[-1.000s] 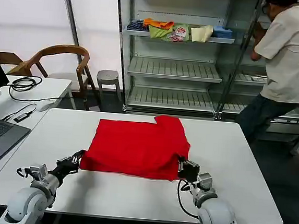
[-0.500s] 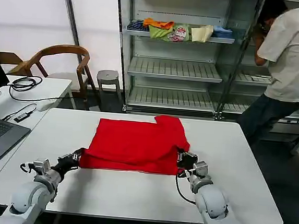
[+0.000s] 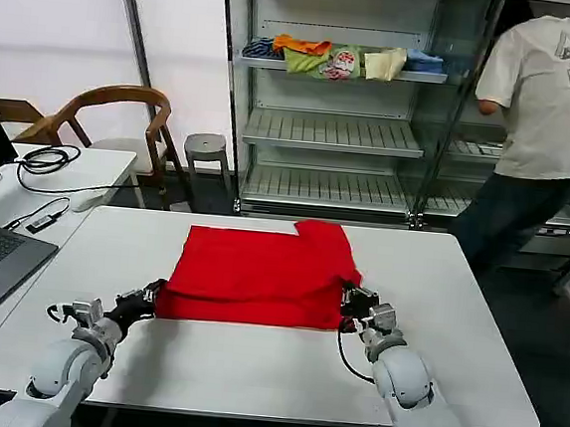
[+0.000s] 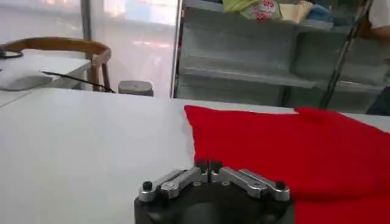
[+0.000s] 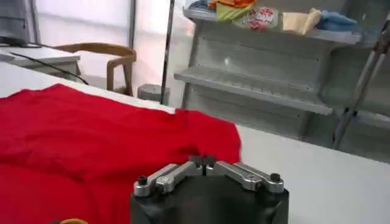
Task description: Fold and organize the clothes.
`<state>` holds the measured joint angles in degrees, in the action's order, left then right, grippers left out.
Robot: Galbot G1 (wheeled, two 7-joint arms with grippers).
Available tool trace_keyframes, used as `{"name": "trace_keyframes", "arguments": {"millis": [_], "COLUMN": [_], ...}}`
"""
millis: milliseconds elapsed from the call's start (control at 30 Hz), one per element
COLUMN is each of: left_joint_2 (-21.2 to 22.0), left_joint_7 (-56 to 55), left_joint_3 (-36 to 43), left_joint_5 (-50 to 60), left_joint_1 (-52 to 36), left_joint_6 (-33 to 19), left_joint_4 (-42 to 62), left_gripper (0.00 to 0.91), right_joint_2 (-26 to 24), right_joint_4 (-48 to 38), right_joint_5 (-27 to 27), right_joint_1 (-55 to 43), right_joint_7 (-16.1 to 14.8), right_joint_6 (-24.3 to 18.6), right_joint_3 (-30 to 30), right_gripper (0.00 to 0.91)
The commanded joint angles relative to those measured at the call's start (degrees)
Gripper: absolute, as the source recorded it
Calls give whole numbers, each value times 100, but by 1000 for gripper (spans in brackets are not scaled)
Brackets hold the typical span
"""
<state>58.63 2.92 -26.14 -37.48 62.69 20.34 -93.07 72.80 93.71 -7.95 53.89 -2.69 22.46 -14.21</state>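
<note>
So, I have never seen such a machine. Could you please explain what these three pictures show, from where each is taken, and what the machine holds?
It is a robot with two arms. Each arm ends in an end effector, a small clamp with two fingers.

The wide picture comes from a camera on the robot's head, looking down at a white table. The other two come from cameras on the wrists, looking forward over each clamp.

On the table lies a red T-shirt, partly folded. The left end effector is shut on the shirt's near left corner, and the right end effector is shut on its near right corner. In the wrist pictures the finger tips meet over red cloth.

Behind stands a shelf with small folded garments.
</note>
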Motion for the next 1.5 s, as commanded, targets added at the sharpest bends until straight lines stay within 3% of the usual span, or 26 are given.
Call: {"name": "trace_keyframes", "arguments": {"millis": [33,367,700,900,1500], "left_joint_2": [-2,-82,-328,-250,-6], "left_joint_7": [11,0,-22,-108,-1048], "left_joint_3": [28,-24,-371,-314,-54], "left_joint_5": [14,179,30,188,388], "left_joint_1": [-70,-4,558,1115,828], "left_joint_6": [-14,-89,-116,5,536], "left_joint_4": [68,58,-647,-1221,-894], "left_gripper": [907,907,907,907,907], "right_joint_2": [28,174,-5,-72,-45], "right_joint_4": [-156,-318,1027,1478,1134], "right_joint_5": [211,216,-370,-545,-736], "right_joint_1": [-53,-139,972,1560,1565], "right_joint_7": [38,133,268,391,843], "right_joint_6": [-42,-253,38,192,330], "right_joint_3": [0,-205,-522,-600,-544], "right_gripper": [907,907,907,907,907]}}
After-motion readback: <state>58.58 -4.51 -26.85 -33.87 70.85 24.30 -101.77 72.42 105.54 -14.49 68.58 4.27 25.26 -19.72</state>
